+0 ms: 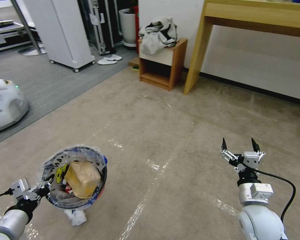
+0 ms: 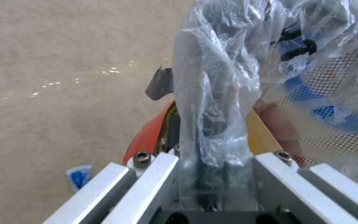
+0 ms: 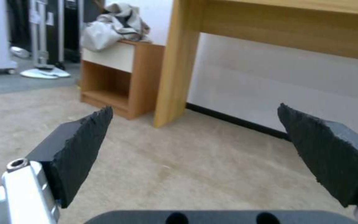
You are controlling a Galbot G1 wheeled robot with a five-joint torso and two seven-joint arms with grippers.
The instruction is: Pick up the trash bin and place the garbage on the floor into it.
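Left pincer point(image 1: 45, 190) pinches the rim of the red trash bin point(image 1: 101, 186), held above the beige carpet floor point(image 1: 176, 133). Inside lies a tan paper bag point(image 1: 81, 178). Right pincer point(image 1: 240, 145) hovers spread, holding nothing.

Left arm: reached low across the robot's left front, wrist angled inward.
Left gripper point(image 1: 46, 188): clamped on the rim of the trash bin point(image 1: 101, 186), one dark finger point(image 2: 161, 83) outside the wall.
Right arm: extended forward on the right, wrist upright.
Right gripper point(image 1: 240, 145): empty, its black fingertips point(image 3: 84, 140) spread wide, pointing ahead.
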